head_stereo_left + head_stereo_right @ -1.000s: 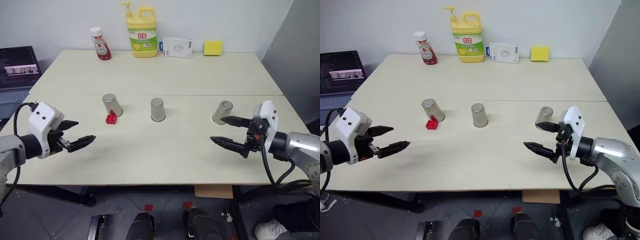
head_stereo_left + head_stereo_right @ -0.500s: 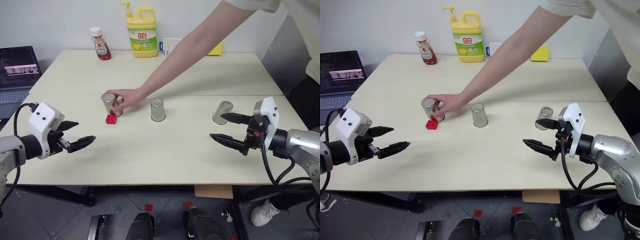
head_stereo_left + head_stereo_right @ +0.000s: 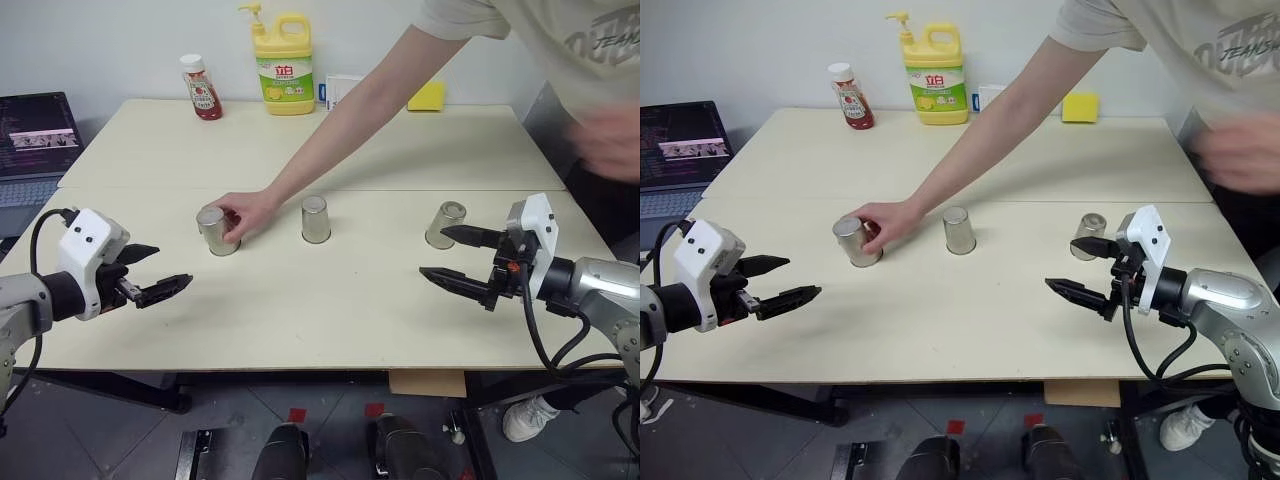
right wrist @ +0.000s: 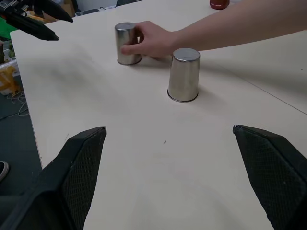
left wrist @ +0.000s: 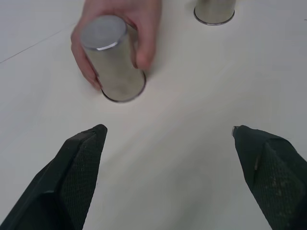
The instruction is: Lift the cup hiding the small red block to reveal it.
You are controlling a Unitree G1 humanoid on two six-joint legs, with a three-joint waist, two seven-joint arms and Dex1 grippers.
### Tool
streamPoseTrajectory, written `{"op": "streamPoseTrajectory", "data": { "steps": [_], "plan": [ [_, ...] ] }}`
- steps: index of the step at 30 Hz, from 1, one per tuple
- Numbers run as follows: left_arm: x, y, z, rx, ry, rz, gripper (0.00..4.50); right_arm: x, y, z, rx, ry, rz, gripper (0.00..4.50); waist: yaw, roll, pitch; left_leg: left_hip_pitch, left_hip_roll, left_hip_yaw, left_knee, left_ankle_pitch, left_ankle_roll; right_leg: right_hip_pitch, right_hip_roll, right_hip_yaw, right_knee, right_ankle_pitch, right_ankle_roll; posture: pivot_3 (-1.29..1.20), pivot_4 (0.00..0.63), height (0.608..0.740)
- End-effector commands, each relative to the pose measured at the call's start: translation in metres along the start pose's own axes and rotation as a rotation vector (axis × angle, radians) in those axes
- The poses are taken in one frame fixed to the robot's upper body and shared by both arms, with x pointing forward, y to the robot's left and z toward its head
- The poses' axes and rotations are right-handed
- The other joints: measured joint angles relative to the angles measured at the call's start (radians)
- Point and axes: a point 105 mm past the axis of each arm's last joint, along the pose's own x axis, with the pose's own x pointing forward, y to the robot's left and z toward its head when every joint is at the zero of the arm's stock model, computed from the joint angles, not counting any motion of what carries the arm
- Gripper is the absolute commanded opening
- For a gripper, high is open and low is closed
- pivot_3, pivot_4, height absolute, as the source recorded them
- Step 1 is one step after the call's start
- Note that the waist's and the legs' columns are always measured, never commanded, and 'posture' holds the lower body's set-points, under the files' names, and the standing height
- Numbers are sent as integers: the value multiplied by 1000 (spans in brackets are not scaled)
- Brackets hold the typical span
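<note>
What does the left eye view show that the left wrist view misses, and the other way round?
Left eye view: the third cup, the right gripper with its jaws open, a yellow detergent bottle, a ketchup bottle, a sponge and a laptop. Left wrist view: the textured inner faces of the fingers of the open left gripper. Both: a person's hand around the leftmost cup, and the middle cup.

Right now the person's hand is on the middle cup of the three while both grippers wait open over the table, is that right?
Not quite: the hand grips the left cup, not the middle cup, as the left eye view shows. The left gripper and right gripper do wait open.
</note>
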Motion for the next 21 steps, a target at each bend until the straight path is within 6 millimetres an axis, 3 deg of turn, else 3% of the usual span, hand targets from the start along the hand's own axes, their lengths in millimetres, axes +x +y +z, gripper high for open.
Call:
{"op": "streamPoseTrajectory", "data": {
  "steps": [1, 16, 21],
  "plan": [
    [-3, 3, 10, 44, -19, 17, 4443, 1, 5, 8, -42, -22, 15, 4500, 0, 0, 0, 0, 0, 0, 0, 0, 0, 0, 0, 0, 0, 0, 0, 0, 150, 740],
    [8, -2, 19, 55, -42, -30, 4443, 0, 4, 7, -31, -37, -6, 4500, 0, 0, 0, 0, 0, 0, 0, 0, 0, 0, 0, 0, 0, 0, 0, 0, 150, 740],
    [15, -6, 28, 65, -74, -51, 4443, 8, 8, 9, -23, -75, -18, 4500, 0, 0, 0, 0, 0, 0, 0, 0, 0, 0, 0, 0, 0, 0, 0, 0, 150, 740]
  ]
}}
